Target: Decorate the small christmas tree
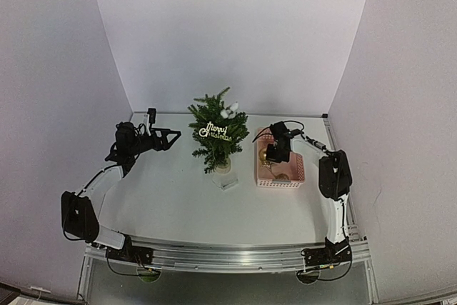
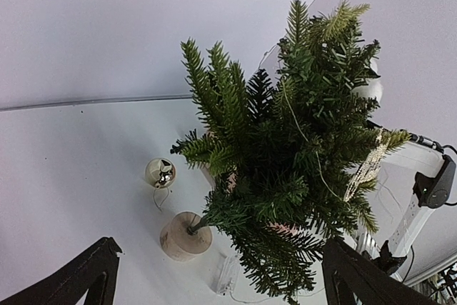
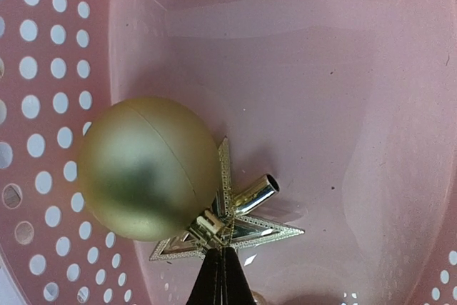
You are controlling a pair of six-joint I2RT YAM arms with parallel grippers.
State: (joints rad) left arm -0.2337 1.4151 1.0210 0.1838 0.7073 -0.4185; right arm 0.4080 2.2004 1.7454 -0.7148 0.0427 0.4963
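Tree (image 1: 209, 113) stands upright mid-table on its wooden base (image 2: 186, 236), just left of the pink basket (image 1: 280, 183). A sign (image 1: 214, 132) and white balls (image 1: 228, 111) hang on it. A shiny gold ball (image 2: 161, 173) lies on the table (image 1: 171, 191) near the base.

Right gripper (image 3: 221, 255) is down in the basket, fingers together, pinching a matte gold ball by the string loop at its cap. The ball (image 3: 146, 168) touches the star.

Risks as I see them:
- The grip is on the thin string loop (very little contact), so the ball could swing or slip out on the lift.
- The star under the ball may get dragged.
- The ball could catch the basket wall.
- The treetop looks springy and the base small, so hanging the ball roughly could tip the tree.

Left gripper (image 1: 171, 136) hangs wide open beside the tree, holding nothing, so nothing steadies it.
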